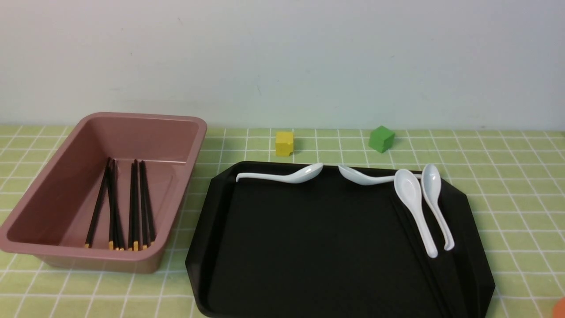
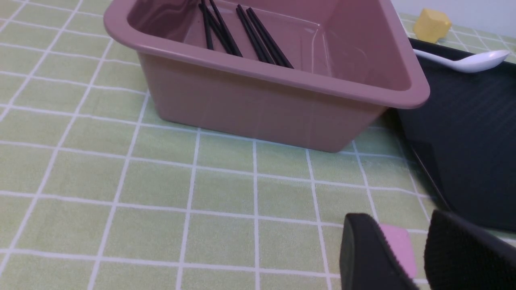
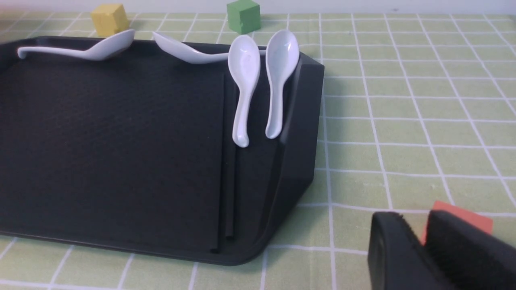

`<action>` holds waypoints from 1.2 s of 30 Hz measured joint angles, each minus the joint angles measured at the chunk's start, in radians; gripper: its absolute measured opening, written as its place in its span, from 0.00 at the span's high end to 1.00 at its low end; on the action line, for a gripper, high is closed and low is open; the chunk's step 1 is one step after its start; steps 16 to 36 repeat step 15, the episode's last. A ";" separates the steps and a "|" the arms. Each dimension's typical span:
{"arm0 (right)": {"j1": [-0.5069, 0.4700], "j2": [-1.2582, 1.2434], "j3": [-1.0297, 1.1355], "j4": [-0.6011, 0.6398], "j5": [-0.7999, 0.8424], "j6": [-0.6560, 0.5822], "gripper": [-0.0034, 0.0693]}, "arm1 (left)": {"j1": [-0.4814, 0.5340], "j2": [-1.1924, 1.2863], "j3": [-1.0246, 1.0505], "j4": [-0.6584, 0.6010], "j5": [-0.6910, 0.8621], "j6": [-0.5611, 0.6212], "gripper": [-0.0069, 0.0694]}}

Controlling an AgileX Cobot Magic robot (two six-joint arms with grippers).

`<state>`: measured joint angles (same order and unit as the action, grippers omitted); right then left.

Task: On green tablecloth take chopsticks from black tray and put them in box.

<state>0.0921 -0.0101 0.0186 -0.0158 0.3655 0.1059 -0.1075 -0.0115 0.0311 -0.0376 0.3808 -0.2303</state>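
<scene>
A green tablecloth (image 1: 507, 194) with a white grid of checks covers the whole table, filling the lower half of the front view below a plain pale wall. No brand, label or writing can be read on anything. A large glossy black tray (image 1: 309, 247) fills the lower centre and right of that view. Two black chopsticks (image 3: 227, 161) lie side by side on its floor in the lower right, hard to see against the black, running from beneath the spoon handles toward the tray's near edge. Left of the tray, not touching it, sits the dusty-pink box (image 1: 53, 194). Several chopsticks in the box (image 1: 132, 207) lie on its floor, yellow ends toward the lower edge of the frame. Four white spoons (image 1: 412, 207) rest in the tray: two lean on the far rim, two lie along the right side, one covering the tips of the tray's chopsticks. Beyond the tray stand a yellow cube (image 1: 284, 143) and a green cube (image 1: 381, 138). The left gripper (image 2: 419, 253) appears at the lower right of its wrist view, jaws parted and empty above the cloth. The right gripper (image 3: 423, 245), lower right of its own view, has its jaws nearly together, gripping nothing.
</scene>
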 joint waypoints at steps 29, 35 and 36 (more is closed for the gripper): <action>0.000 0.000 0.000 0.000 0.000 0.000 0.72 | 0.000 0.000 0.000 0.000 0.000 0.000 0.60; 0.000 0.000 0.000 0.000 0.000 0.000 0.72 | 0.000 0.000 0.000 0.000 0.000 0.000 0.60; 0.000 0.000 0.000 0.000 0.000 0.000 0.72 | 0.000 0.000 0.000 0.000 0.000 0.000 0.60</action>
